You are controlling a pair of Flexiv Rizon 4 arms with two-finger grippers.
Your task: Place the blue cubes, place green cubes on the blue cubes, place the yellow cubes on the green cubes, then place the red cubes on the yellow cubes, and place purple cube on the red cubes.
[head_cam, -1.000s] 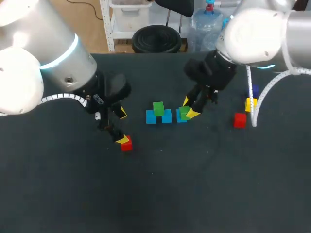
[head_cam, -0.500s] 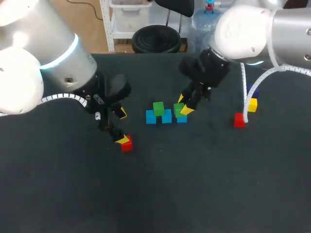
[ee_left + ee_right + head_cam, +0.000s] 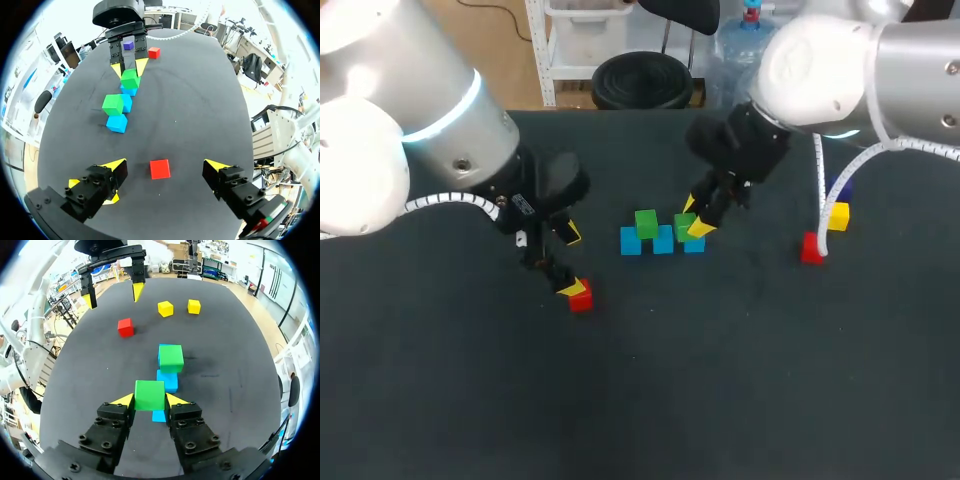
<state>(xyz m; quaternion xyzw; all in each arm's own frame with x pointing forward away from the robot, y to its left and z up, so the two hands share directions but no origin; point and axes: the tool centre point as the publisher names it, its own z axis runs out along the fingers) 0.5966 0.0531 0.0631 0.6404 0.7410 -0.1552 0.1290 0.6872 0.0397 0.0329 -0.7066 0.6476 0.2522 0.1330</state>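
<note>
Three blue cubes (image 3: 663,241) lie in a row mid-table, with one green cube (image 3: 646,222) resting on the left two. My right gripper (image 3: 693,217) is shut on a second green cube (image 3: 683,228), held just above the row's right end. In the right wrist view that green cube (image 3: 149,395) sits between the fingers, over the nearest blue cube (image 3: 159,415). My left gripper (image 3: 572,260) stands open beside a red cube (image 3: 580,298). In the left wrist view that red cube (image 3: 160,169) lies between its spread fingers.
At the right side lie another red cube (image 3: 811,247), a yellow cube (image 3: 837,214) and a purple cube (image 3: 128,45). The right wrist view shows two yellow cubes (image 3: 165,308) beyond the row, near my left gripper (image 3: 112,295).
My right gripper has carried the green cube slightly left, over the row's right end. The left arm has stayed still.
</note>
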